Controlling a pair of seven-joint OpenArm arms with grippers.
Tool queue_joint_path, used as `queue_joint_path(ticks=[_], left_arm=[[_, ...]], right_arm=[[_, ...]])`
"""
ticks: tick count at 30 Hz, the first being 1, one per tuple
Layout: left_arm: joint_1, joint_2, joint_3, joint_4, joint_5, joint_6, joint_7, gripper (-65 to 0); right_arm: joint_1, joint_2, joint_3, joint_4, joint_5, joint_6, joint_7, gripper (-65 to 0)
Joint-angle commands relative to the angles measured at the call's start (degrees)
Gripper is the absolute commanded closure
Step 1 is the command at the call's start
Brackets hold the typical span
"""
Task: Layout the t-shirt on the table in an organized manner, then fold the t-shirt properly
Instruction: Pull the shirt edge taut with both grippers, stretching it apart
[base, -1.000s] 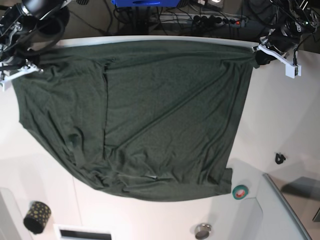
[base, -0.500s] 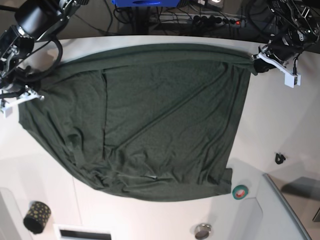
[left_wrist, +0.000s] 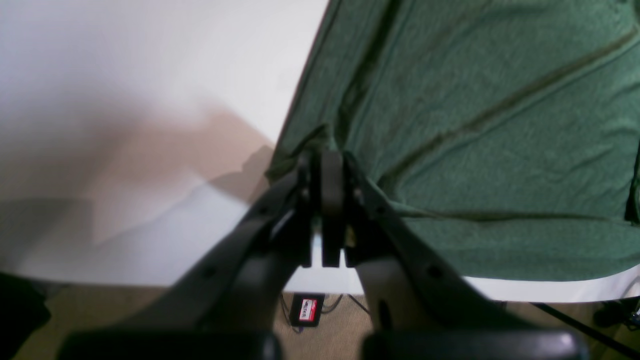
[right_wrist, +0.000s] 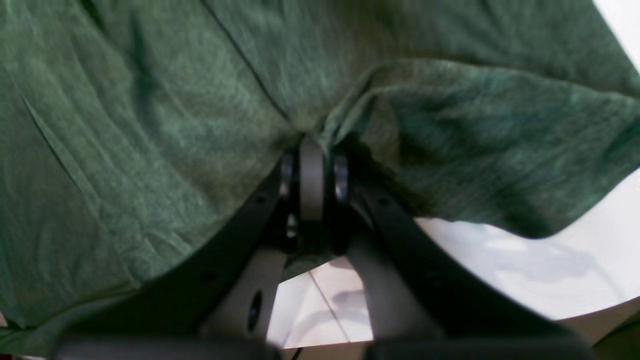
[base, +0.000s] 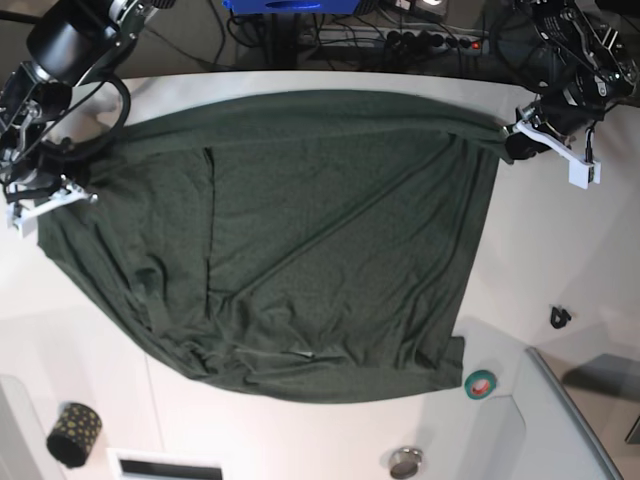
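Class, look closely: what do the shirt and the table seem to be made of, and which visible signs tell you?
Shirt: thin, soft, matte green knit, probably jersey; it creases and drapes, with a fine heathered texture. Table: smooth, hard white surface, probably laminate or plastic; it shows soft sheen and shadows.

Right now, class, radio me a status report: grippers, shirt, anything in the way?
Left gripper shut on the shirt corner. Right gripper shut on opposite corner. Shirt spread on table, wrinkled. Tape roll near the hem.
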Motion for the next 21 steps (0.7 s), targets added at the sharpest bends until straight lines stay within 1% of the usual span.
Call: queue_joint_path(ticks=[1,3,5,7,11,21], left_arm=[[-0.88,-0.59,-0.25,0.89,-0.51,-0.13,-0.96,0.0],[-1.58,-0.59,-0.25,0.54,-0.51,0.14,-0.96,0.0],[-2.02,-0.59,-0.25,-0.07,-0.51,1.81,-0.96,0.0],[-2.11,-0.59,-0.17,-0.42,-0.51,3.39,-1.14,0.0],[-2.02,-0.59,0.27,-0.34,-0.51,3.48,-3.69,0.0],[-2.02,-0.59,0.45,-0.34,-0.51,3.48,-3.69,0.0]], right_arm=[[0.8,0.75,0.11,0.76,0.51,-0.05,1.14,-0.6],[0.71,0.83,0.2,0.76,0.42,-0.14,2.01,-0.6],[0.53,0.83,0.2,0.76,0.42,-2.16,2.98,-0.6],[0.45,0.83,-0.06,0.76,0.42,-3.22,3.95,-0.6],[0.45,0.83,0.2,0.76,0.42,-3.39,4.3,-0.6],[-0.17,0.83,0.2,0.76,0.42,-3.48,4.39,-0.6]])
